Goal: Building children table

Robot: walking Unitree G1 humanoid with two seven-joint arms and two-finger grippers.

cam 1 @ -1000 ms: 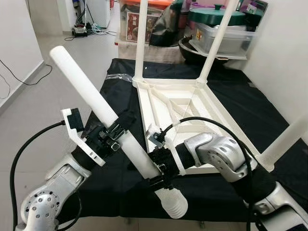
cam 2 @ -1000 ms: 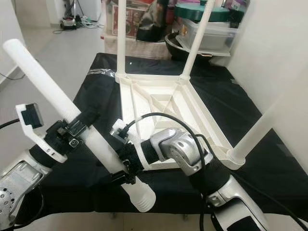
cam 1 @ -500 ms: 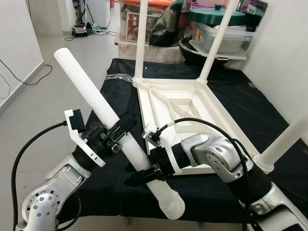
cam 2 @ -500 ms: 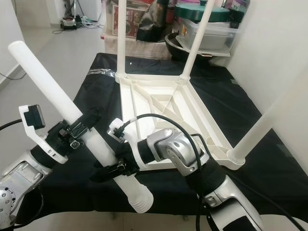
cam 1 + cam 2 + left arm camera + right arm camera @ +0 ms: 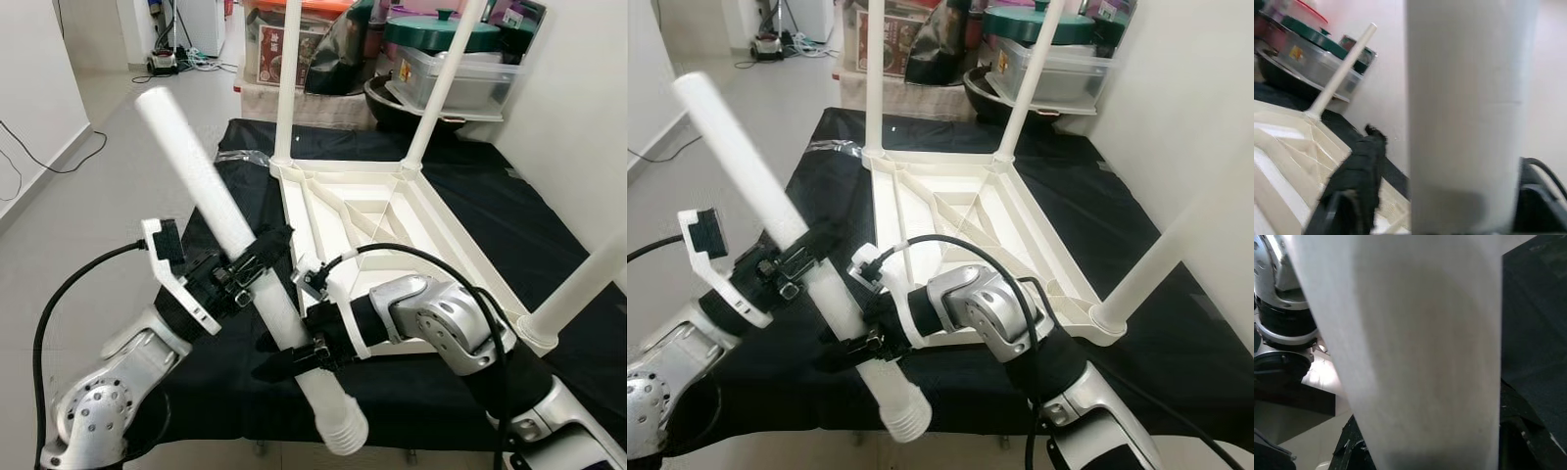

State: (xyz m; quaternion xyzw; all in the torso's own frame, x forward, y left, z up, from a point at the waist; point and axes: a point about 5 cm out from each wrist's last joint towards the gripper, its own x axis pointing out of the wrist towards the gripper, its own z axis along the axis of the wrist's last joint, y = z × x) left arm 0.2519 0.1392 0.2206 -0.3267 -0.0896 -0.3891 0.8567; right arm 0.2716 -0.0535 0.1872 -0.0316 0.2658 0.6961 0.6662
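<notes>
Table leg [image 5: 257, 278], clamped in the left hand [image 5: 245, 277] and right hand [image 5: 299, 354], has tilted more upright (threaded end down) near the upturned tabletop [image 5: 372, 225]'s empty corner, closer to fitting.

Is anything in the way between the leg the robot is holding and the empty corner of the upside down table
Yes: the right arm lies across the tabletop near the free corner, between it and the loose leg. The left gripper and right gripper both hold that leg.
</notes>
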